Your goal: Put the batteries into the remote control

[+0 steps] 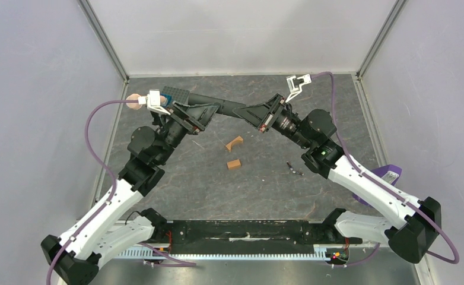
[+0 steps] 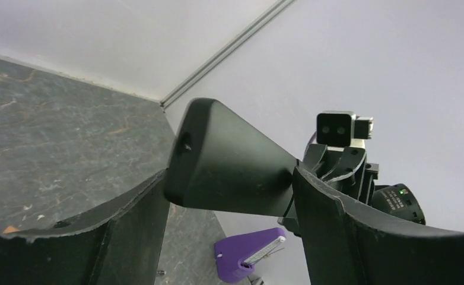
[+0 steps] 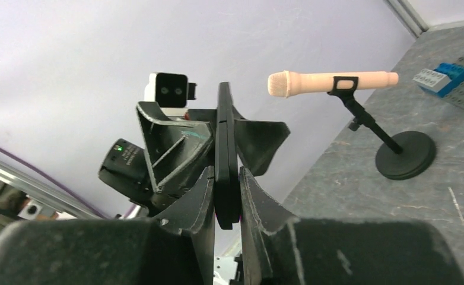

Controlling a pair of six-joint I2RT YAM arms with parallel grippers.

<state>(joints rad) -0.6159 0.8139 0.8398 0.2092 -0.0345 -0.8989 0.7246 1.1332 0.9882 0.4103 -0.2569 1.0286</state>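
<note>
- The left gripper (image 2: 228, 178) is open around the remote control (image 1: 215, 100) across its broad face. The right gripper (image 3: 225, 178) clamps its thin edge, so it hangs between them above the far part of the table (image 1: 265, 190).
- A bump could twist it loose and drop it.
- With both grippers at the remote control, neither can pick up the small dark pieces (image 1: 295, 168), probably batteries.
- No readable writing shows.

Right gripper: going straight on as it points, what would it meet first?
The left gripper, judging by the right wrist view. The right jaws are shut on, and the left jaws open around, opposite ends of the slim black plastic remote control, so the right gripper faces it head-on; the gap is hard to gauge.
</note>
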